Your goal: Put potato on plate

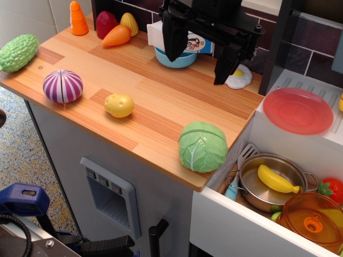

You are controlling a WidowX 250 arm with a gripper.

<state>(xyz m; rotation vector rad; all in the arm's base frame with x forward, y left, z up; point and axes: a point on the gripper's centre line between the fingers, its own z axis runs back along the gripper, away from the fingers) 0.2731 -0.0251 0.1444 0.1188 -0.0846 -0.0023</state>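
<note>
The potato [119,105] is a small yellow lumpy toy lying on the wooden counter [155,80], left of centre near the front edge. The red-pink plate [297,110] lies flat on the white surface at the right, above the open drawer. My gripper [199,68] is black, hangs over the back of the counter, and is open and empty, its two fingers spread wide. It is well behind and to the right of the potato and to the left of the plate.
A green cabbage [202,146] sits at the counter's front right corner. A purple onion [62,86] and a green gourd [17,52] lie at left. A blue bowl [177,58], a fried egg [239,78] and vegetables stand at the back. The drawer holds a pot with a banana [276,180] and an orange lidded pot [313,220].
</note>
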